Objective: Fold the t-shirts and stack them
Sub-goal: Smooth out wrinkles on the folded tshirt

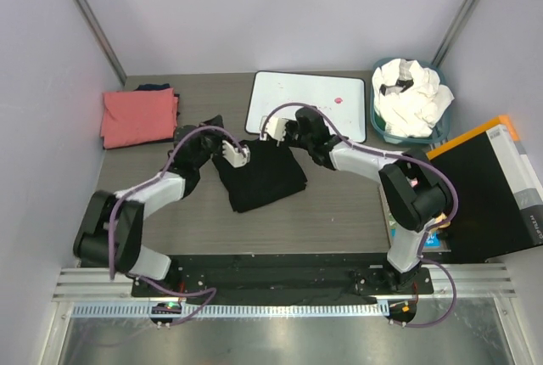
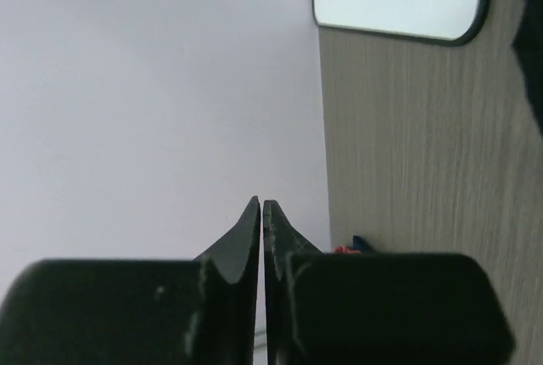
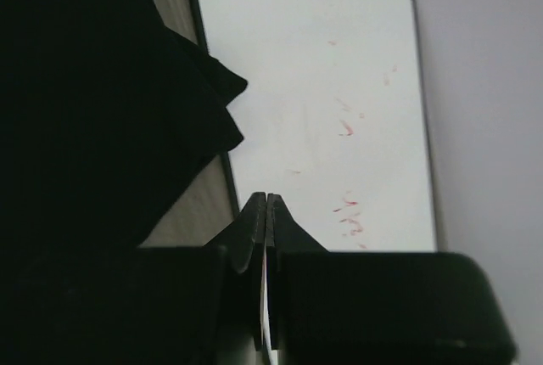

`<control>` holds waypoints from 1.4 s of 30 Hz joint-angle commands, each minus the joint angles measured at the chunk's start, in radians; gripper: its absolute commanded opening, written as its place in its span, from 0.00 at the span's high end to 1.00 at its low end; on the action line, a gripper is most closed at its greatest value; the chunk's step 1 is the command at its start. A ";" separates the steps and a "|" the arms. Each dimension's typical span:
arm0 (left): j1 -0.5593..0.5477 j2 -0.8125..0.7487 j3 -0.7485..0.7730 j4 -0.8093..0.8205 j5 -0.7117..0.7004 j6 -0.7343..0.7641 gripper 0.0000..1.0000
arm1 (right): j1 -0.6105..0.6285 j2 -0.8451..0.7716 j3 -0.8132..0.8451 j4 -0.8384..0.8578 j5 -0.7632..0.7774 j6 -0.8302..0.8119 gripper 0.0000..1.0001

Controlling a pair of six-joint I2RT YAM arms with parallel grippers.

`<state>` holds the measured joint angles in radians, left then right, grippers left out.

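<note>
Black t-shirt (image 1: pixel 266 182) lies folded, a soft rectangle on wood-grain table (image 1: pixel 339 208)

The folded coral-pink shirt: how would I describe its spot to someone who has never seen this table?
On the grey wood-grain table, go to the far left corner. A coral-pink cloth tee lies folded flat there, a dark cloth edge peeking out behind it. It is the only pink garment: the black tee lies mid-table, the white tees fill a teal basket far right.
</note>
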<state>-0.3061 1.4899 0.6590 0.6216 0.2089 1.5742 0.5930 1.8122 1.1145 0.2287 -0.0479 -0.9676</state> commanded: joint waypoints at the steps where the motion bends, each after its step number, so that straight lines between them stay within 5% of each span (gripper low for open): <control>1: -0.011 -0.224 0.143 -0.664 0.251 -0.115 1.00 | -0.074 -0.062 0.154 -0.400 -0.275 0.283 0.99; 2: -0.013 -0.268 0.151 -0.839 0.382 -0.149 1.00 | -0.114 -0.059 0.159 -0.428 -0.332 0.349 0.99; 5: -0.048 -0.306 0.119 -1.008 0.509 -0.120 1.00 | -0.176 -0.024 0.165 -0.494 -0.510 0.438 0.99; 10: -0.097 -0.203 0.155 -1.074 0.584 -0.121 1.00 | -0.203 0.088 0.212 -0.566 -0.757 0.589 0.99; 18: -0.160 0.052 0.355 -1.116 0.564 -0.123 1.00 | -0.211 0.163 0.343 -0.578 -0.937 0.688 0.99; 29: -0.215 0.177 0.413 -1.312 0.529 0.000 1.00 | -0.216 0.231 0.314 -0.589 -0.929 0.672 0.99; 34: -0.214 0.240 0.484 -1.578 0.385 0.147 1.00 | -0.223 0.263 0.311 -0.606 -0.822 0.619 0.99; 42: -0.176 0.277 0.521 -1.689 0.255 0.208 1.00 | -0.233 0.262 0.295 -0.609 -0.716 0.606 0.99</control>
<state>-0.5110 1.7573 1.1557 -0.9226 0.5602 1.7145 0.3698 2.0914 1.4086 -0.3840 -0.8253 -0.3454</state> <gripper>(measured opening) 0.003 0.017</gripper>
